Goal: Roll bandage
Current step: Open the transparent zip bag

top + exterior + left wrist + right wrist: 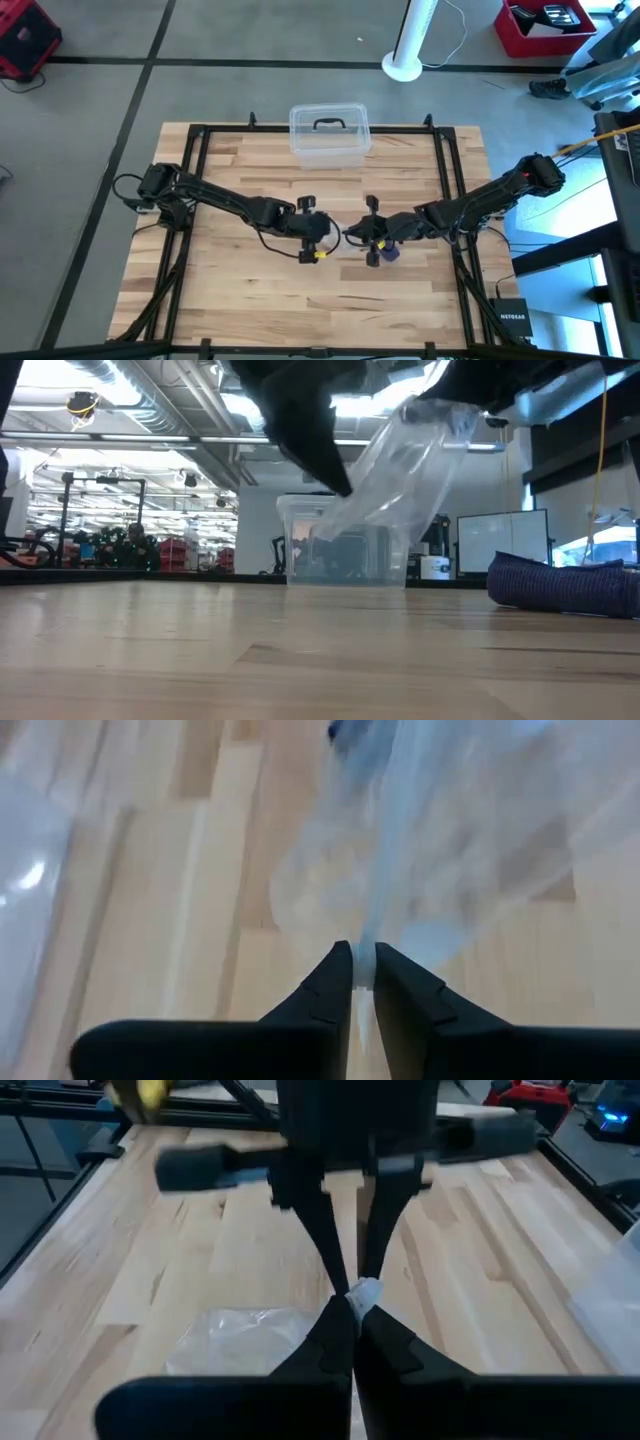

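The clear crinkly plastic bag [395,470] hangs between my two grippers above the middle of the table. My left gripper [322,236] and my right gripper [362,236] face each other closely, both shut on the bag. The dark blue-purple bandage [565,584] lies as a roll on the wood, outside the bag, just beside my right gripper; it also shows in the high view [389,252]. No gripper touches it. My left gripper pinches a thin edge of the clear bag [366,960] between its two fingers. The bag spreads out beyond the fingertips, lifted off the table. My right gripper pinches the bag's bunched edge [362,1294] between its two fingers, higher up than my left gripper's fingertips [335,1265]. The rest of the bag [240,1342] hangs below toward the wood.
A clear plastic box with a black handle [329,132] stands at the table's far edge, in the middle. Black frame rails [445,170] run along the table's sides. Bare wood [300,300] lies toward the near edge.
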Action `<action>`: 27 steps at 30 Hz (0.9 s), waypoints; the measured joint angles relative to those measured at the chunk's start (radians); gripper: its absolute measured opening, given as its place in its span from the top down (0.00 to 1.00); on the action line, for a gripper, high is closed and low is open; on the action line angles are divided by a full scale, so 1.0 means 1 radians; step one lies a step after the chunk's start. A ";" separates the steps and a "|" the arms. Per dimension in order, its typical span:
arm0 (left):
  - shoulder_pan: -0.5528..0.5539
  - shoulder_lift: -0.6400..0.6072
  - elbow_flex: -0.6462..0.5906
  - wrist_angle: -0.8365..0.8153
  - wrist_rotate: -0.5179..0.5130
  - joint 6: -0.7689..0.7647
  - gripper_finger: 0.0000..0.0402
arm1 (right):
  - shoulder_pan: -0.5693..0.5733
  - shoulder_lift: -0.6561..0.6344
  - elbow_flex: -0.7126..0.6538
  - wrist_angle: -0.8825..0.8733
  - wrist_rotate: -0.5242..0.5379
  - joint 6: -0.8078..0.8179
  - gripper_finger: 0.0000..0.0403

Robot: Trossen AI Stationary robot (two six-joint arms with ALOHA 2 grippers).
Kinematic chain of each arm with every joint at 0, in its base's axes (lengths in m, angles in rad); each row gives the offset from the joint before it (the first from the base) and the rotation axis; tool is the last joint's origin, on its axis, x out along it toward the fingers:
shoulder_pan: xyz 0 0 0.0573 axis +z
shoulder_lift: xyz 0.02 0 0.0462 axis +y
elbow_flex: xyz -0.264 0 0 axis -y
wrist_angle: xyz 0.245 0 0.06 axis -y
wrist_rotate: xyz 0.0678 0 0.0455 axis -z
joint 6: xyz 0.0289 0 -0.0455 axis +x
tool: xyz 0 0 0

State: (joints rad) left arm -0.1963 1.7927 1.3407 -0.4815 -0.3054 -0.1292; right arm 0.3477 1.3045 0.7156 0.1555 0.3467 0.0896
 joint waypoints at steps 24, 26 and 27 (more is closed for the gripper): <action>-0.019 -0.074 0.039 -0.223 0.037 -0.040 0.75 | -0.002 0.008 0.105 -0.244 0.003 -0.047 0.99; -0.016 -0.121 0.042 -0.219 0.015 -0.002 0.70 | -0.001 0.026 0.089 -0.232 0.004 -0.068 0.99; -0.012 -0.140 0.042 -0.218 0.004 0.020 0.68 | -0.001 0.035 0.077 -0.215 0.008 -0.087 0.99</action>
State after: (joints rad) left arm -0.2082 1.6531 1.3823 -0.6993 -0.3010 -0.1094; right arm 0.3466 1.3398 0.7931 -0.0596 0.3543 0.0026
